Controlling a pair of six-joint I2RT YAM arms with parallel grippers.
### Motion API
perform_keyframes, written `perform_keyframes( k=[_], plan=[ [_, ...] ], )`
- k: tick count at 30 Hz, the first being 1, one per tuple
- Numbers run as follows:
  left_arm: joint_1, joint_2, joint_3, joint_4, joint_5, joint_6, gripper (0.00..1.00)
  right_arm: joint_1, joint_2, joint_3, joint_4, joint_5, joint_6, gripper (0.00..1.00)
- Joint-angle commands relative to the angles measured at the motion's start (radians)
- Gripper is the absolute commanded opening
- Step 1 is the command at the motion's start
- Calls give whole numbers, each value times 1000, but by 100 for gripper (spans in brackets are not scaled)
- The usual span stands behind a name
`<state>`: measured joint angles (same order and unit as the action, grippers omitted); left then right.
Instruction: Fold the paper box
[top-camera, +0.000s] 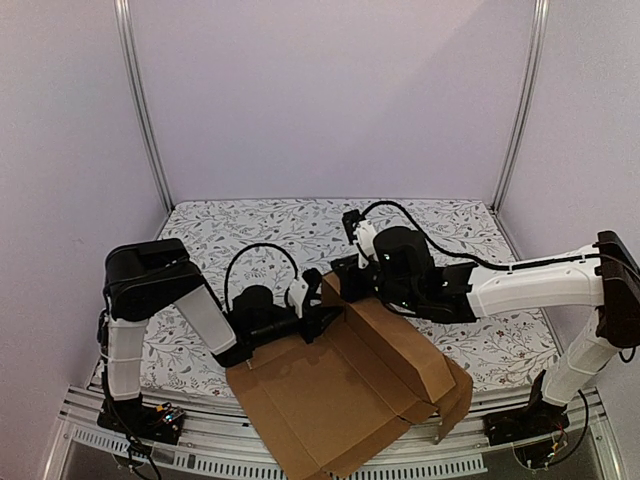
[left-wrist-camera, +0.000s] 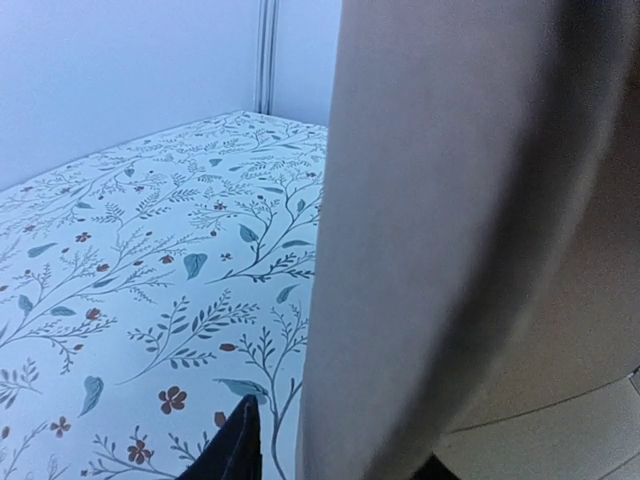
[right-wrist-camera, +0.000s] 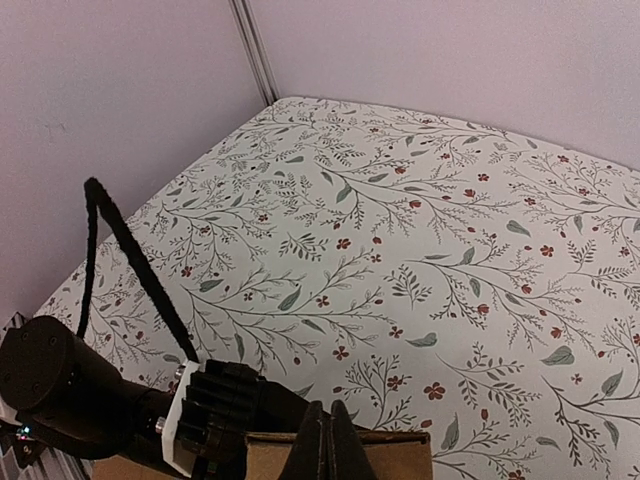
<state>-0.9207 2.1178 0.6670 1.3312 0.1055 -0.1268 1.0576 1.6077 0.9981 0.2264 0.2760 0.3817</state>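
Observation:
The paper box (top-camera: 340, 400) is a large brown cardboard sheet lying at the front middle of the table, its near part hanging over the front edge. A long flap stands raised along its right side, and a small flap stands up at the far corner. My left gripper (top-camera: 318, 308) is at that corner. In the left wrist view its dark fingers (left-wrist-camera: 240, 445) straddle the upright cardboard (left-wrist-camera: 450, 250), with a gap showing beside it. My right gripper (top-camera: 347, 285) is just behind the same corner. Its fingertips (right-wrist-camera: 328, 425) are pressed together against the flap's top edge (right-wrist-camera: 400, 455).
The table has a floral cloth (top-camera: 250, 230) and stands between lilac walls with metal posts at the back corners (top-camera: 145, 110). The left arm's black wrist and cable (right-wrist-camera: 120, 260) lie close beside the right gripper. A metal rail (top-camera: 200, 430) runs along the front edge.

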Motion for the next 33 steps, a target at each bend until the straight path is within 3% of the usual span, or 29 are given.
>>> perform_keyframes(
  k=[1,15,17,20,21,29,33],
  plan=[
    [14,-52,21,195,-2,15,38,10,10,-50,-119,-29,22,0],
    [29,-137,37,195,31,21,37,9,0,-55,-121,-23,22,0],
    [29,-149,34,195,38,25,28,10,3,-53,-121,-24,22,0],
    [29,-165,31,195,49,23,2,10,4,-53,-120,-23,21,0],
    [29,-169,30,194,54,24,0,9,4,-52,-120,-24,21,0],
    [28,-171,26,193,70,25,0,11,11,-53,-117,-26,27,0],
    [28,-158,11,194,56,34,31,12,9,-55,-117,-24,29,0]
  ],
)
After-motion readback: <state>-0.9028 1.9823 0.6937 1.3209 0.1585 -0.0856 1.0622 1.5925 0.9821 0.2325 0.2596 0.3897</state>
